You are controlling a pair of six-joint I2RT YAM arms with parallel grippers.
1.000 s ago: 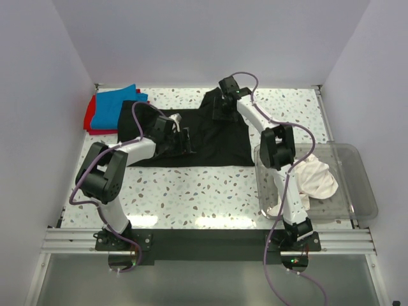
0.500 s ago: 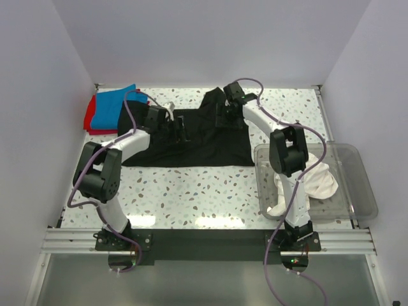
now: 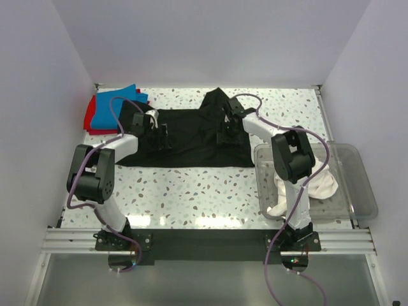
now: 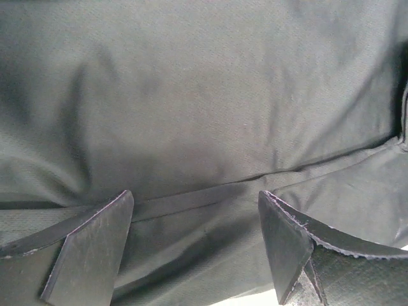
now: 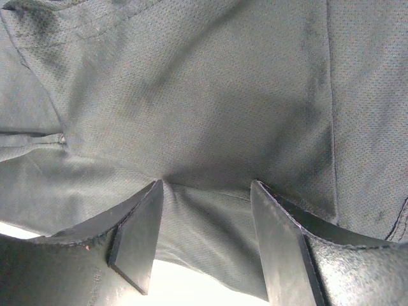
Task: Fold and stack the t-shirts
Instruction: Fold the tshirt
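Across the far half of the speckled table (image 3: 191, 191) a black t-shirt (image 3: 191, 148) lies spread out flat. The left gripper (image 3: 159, 135) is low over its left part and the right gripper (image 3: 225, 135) low over its right, each with fingers spread wide against the cloth and pinching nothing. At the far left corner a blue t-shirt (image 3: 108, 107) lies on a red t-shirt (image 3: 90, 122), and a crumpled white t-shirt (image 3: 322, 182) sits in a clear bin (image 3: 360, 191) at the right.

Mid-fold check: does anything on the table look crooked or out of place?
Nothing spilled or damaged. The black t-shirt lies spread but uneven, with a part bunched at its far edge. The blue t-shirt sits crooked on the red t-shirt at far left. A white t-shirt lies crumpled in the clear bin.
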